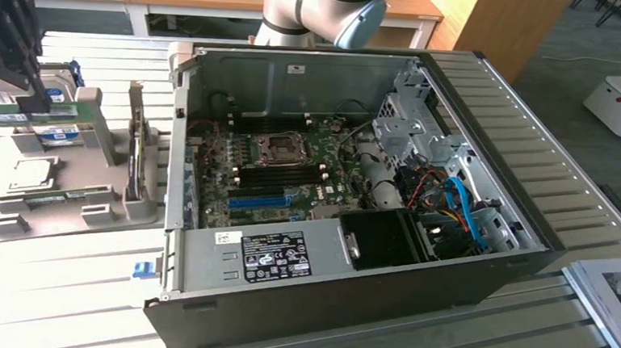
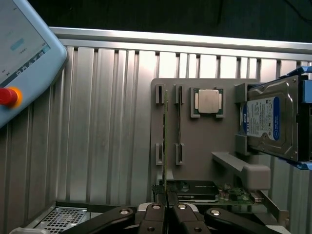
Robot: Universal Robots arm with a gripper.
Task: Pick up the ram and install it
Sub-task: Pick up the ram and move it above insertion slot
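My claw (image 1: 34, 102) is clenching the ram (image 1: 7, 115) across its flat faces. I am judging it light, stiff, thin and fragile

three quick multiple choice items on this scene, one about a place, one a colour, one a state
1. Where is the long thin green ram stick? A plugged into a slot; B held by the gripper; C lying in the case.
2. The silver hard drive has a label that is: A red; B blue and white; C yellow.
3. The dark computer case is: A open; B closed; C upside down.
Answers: B, the gripper is shut on it outside the case; B, its label shows those colours; A, the green motherboard lies exposed.
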